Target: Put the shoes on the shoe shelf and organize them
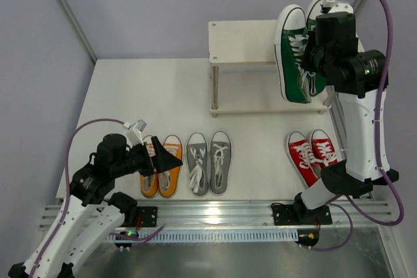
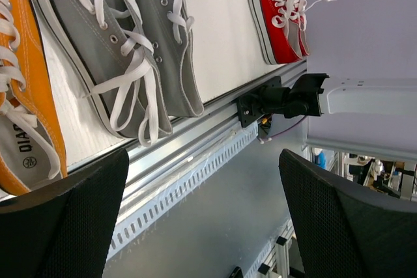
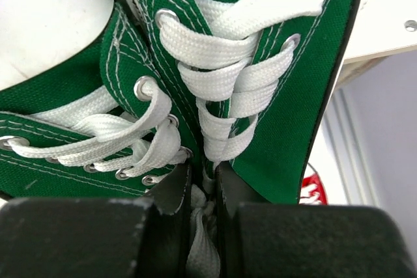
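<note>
The shoe shelf (image 1: 244, 40) stands at the back of the table, its pale top board bare on the left. My right gripper (image 1: 314, 56) is shut on a pair of green shoes (image 1: 293, 56) over the shelf's right end. In the right wrist view its fingers pinch the inner edges and laces of the green shoes (image 3: 273, 135) at the right gripper (image 3: 203, 190). On the table lie orange shoes (image 1: 148, 183), grey shoes (image 1: 208, 163) and red shoes (image 1: 314, 154). My left gripper (image 1: 166, 159) hovers open over the orange pair, nothing between its fingers (image 2: 65, 219).
An aluminium rail (image 1: 221, 213) runs along the near table edge, with the right arm's base (image 2: 280, 99) bolted to it. The right arm rises just right of the red shoes (image 2: 280, 11). In the left wrist view, grey shoes (image 2: 130, 50) lie beside an orange shoe (image 2: 26, 96).
</note>
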Robot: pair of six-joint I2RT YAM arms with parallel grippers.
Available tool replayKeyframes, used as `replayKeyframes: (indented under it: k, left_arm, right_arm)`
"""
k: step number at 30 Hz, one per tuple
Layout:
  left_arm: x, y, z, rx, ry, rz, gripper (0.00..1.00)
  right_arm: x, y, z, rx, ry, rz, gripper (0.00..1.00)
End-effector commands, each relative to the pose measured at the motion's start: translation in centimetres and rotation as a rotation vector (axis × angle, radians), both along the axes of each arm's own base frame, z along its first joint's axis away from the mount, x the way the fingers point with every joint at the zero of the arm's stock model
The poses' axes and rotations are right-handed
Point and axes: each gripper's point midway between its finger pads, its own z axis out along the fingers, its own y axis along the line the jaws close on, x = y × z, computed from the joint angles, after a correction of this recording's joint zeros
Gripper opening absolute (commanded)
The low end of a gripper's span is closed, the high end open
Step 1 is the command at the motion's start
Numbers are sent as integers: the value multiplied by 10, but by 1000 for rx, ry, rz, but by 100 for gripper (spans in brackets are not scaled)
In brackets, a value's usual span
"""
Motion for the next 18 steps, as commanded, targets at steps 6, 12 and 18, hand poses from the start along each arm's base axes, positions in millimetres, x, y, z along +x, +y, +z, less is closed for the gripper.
replayKeyframes:
  k: [6, 12, 18]
  left_arm:
    - [16, -11, 33, -11, -103, -54, 92]
    - [27, -18, 39, -13, -125, -67, 92]
    - [36, -25, 36, 11, -117, -102, 92]
  right_arm:
    - [38, -47, 111, -70, -418, -131, 4]
    - [51, -72, 119, -90, -462, -181, 4]
    - [74, -95, 110, -65, -448, -196, 4]
